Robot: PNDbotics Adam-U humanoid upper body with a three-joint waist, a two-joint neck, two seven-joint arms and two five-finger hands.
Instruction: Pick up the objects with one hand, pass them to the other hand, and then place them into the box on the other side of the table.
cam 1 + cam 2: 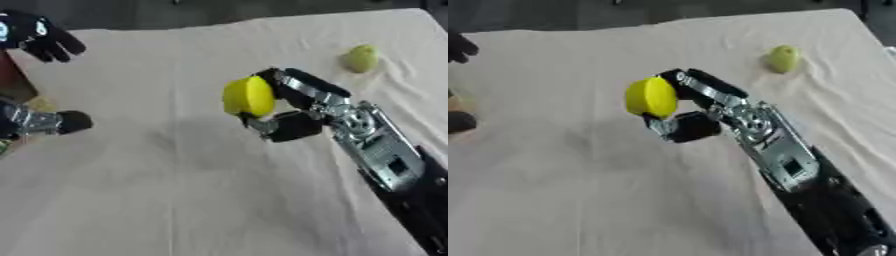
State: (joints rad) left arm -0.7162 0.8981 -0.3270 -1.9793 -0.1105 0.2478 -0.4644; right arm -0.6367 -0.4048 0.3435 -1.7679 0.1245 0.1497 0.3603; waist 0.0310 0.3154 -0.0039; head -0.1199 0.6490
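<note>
Far left edge of frame, mid-height: the robot's left hand [52, 121], black and silver, comes in from the left side over the cream cloth-covered table [175, 190]; its thumb shows here and its fingers show above, spread open. Behind it at the left edge, a dark reddish-brown shape and a bit of tan, too cut off to identify. Upper left corner: the same robot hand [44, 37], fingers hanging downward, touching nothing on the cloth. Centre of frame: a bright yellow rounded object with a flat face [248, 96], lifted clear of the cloth, a soft shadow lying on the fabric below and to its left. It sits at the tip of the robot's right hand [293, 107], which enters from the lower right corner on a long black-and-silver forearm. The hand pinches the yellow object: black fingers [293, 82] curl over its upper right side, the thumb [289, 127] presses from beneath. The object is on the hand's left, facing toward the left half of the table. Upper right: a small pale yellow-green pear-shaped fruit [782, 58] lies on the cloth amid wrinkles, well apart from the right hand and beyond it toward the far edge. Cloth is smooth in the left half, creased along the right.
</note>
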